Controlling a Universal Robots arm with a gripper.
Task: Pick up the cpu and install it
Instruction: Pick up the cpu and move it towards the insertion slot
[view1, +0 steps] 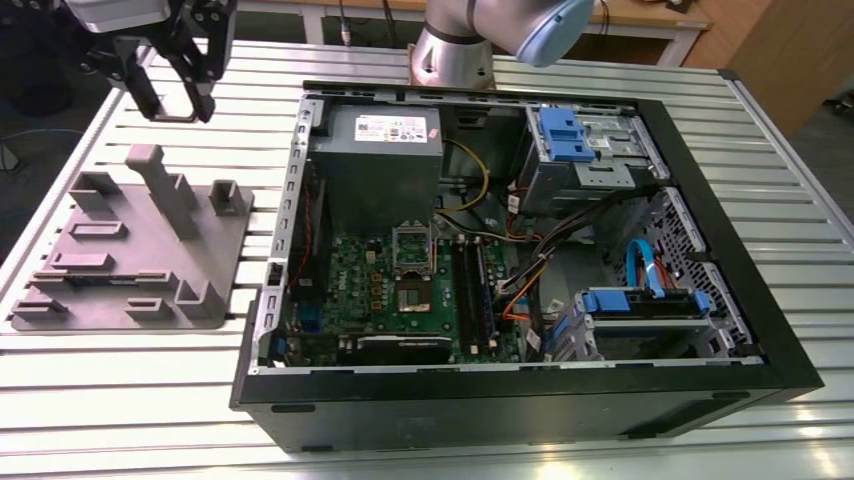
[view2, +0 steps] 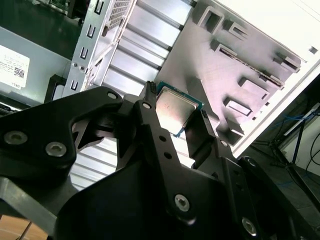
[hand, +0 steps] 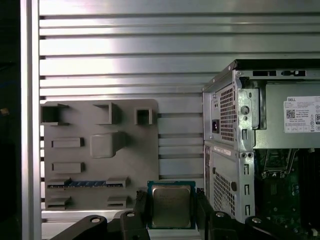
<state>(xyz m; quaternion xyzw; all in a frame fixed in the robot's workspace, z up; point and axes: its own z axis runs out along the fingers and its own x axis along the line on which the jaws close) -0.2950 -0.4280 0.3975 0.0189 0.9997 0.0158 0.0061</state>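
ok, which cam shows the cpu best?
First wrist view: the cpu faces the camera square-on, metal top clear, held in the gripper. Second wrist view shows it tilted, partly hidden behind a finger. Exterior view: too small to make out.

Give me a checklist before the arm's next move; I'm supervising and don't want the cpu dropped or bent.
1. cpu clamped by the gripper: ok, it sits between the fingers in both wrist views.
2. cpu square in the grip: ok in the first wrist view.
3. gripper apart from the grey fixture: ok in the exterior view.
4. computer case side open, motherboard exposed: ok.
5. socket open and empty: ok in the exterior view.
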